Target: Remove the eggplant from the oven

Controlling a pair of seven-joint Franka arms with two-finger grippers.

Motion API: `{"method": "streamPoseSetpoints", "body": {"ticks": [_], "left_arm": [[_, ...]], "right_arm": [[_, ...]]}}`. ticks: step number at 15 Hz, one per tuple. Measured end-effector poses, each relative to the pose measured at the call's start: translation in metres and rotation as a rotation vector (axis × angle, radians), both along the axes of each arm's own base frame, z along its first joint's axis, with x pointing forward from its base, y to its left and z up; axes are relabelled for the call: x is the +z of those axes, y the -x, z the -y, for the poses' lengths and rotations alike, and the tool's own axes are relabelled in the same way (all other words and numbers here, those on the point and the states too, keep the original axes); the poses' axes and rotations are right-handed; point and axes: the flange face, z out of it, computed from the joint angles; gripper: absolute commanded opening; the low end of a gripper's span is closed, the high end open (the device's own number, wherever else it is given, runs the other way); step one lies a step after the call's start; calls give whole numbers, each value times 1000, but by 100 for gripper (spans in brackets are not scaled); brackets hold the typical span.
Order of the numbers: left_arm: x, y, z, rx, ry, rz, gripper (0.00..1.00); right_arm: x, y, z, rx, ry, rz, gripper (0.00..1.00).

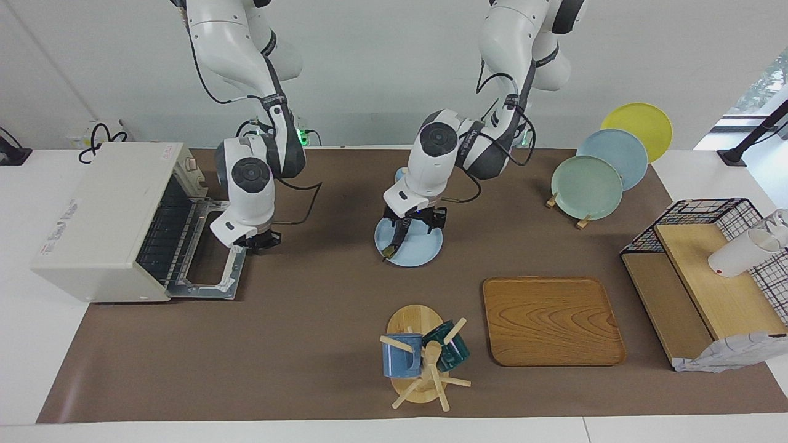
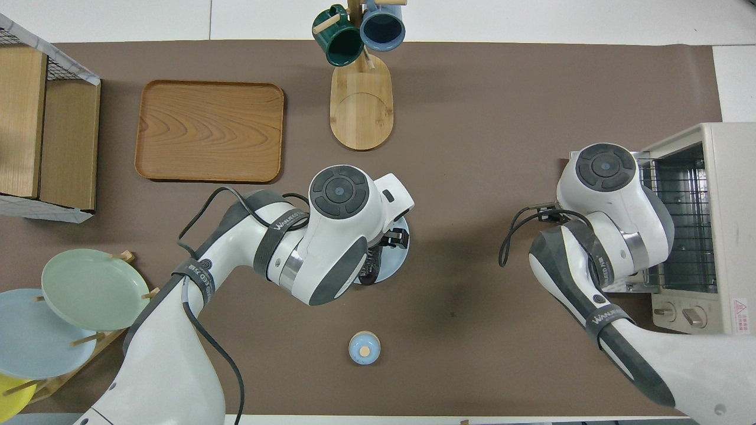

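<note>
Purple eggplant (image 1: pixel 397 236): light, soft, slippery; lies on blue plate (image 1: pixel 425 249), stem at 7 o'clock.
Hold: mid-body.
Left gripper (image 1: pixel 411 222): spread wide above eggplant, empty.
Right gripper (image 1: pixel 257 241): closed, empty, over oven (image 1: pixel 104 215) door.

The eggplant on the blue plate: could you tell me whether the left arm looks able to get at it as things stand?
Probably yes. The left tool hangs open right over the eggplant, which lies in the open on the plate, clear of the oven. The right tool, shut, waits by the oven door.

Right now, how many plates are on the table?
4. One light blue plate under the left gripper, with the eggplant on it. Three stand in a rack at the left arm's end: green, blue, yellow. None seems hidden.
</note>
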Motion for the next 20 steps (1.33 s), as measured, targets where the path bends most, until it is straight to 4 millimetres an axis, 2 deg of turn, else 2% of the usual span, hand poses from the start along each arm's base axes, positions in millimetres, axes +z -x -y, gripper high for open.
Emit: {"method": "streamPoseSetpoints", "body": {"ticks": [2, 4, 5, 7, 10, 13, 15, 17, 20], "left_arm": [[-11, 9, 3, -11, -3, 0, 100], [-16, 12, 3, -12, -3, 3, 100], [-16, 11, 2, -10, -3, 4, 100], [-17, 9, 0, -6, -4, 4, 99], [-20, 11, -1, -8, -10, -2, 99], [-26, 15, -2, -11, -16, -8, 94], [-28, 16, -2, -12, -17, -9, 81], [-28, 16, -2, -12, -16, -8, 58], [-28, 16, -2, -11, -15, -6, 22]], "right_arm": [[2, 0, -4, 40, 22, -5, 0], [12, -3, -6, 92, 30, -37, 0], [24, -5, -7, 117, 36, -56, 0], [60, -11, 0, 147, 52, -80, 0], [117, -11, 35, 156, 59, -80, 0], [146, -8, 78, 152, 17, -66, 0], [156, -7, 102, 124, -30, -57, 0], [164, -8, 123, 103, -64, -63, 0], [173, -7, 153, 69, -125, -91, 10]]}}
